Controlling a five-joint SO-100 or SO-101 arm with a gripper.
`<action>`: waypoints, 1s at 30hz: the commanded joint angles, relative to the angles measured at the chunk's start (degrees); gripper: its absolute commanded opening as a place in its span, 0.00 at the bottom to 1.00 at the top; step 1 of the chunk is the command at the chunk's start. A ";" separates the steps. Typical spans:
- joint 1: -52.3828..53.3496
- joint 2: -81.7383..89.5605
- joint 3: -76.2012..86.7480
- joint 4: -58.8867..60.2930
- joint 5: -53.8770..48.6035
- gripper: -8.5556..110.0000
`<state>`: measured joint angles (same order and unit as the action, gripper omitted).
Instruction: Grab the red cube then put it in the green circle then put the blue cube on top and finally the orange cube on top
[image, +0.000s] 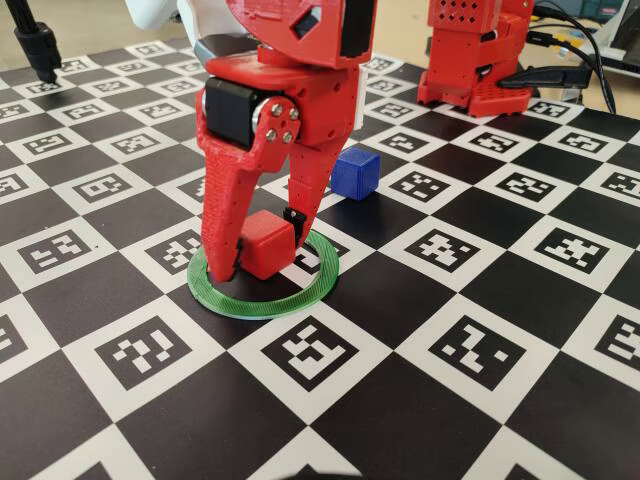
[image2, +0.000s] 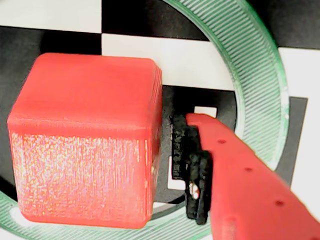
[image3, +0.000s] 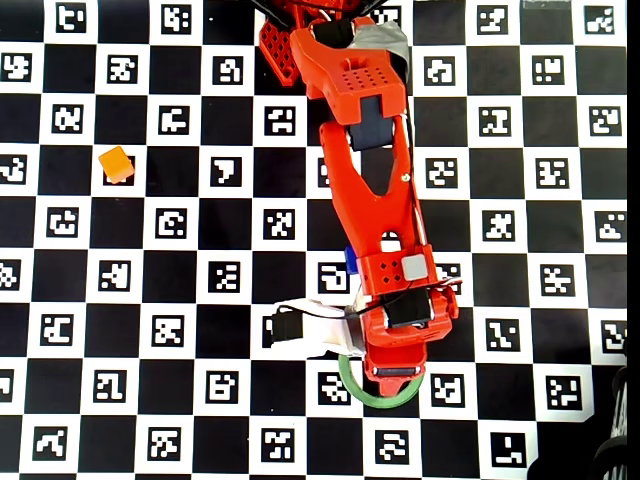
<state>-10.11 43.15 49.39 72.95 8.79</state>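
With the red cube (image: 266, 243) resting inside the green circle (image: 300, 297), my jaws stand spread, one black pad just clear of its side. Placing looks done; next I must lift away and reach the blue cube (image: 354, 172) just behind.
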 joint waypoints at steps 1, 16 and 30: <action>0.09 2.72 -0.88 0.35 0.44 0.41; 0.26 3.08 -0.70 0.79 0.35 0.45; 0.79 7.73 -0.70 3.25 1.05 0.46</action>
<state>-10.11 43.15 49.39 75.41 9.23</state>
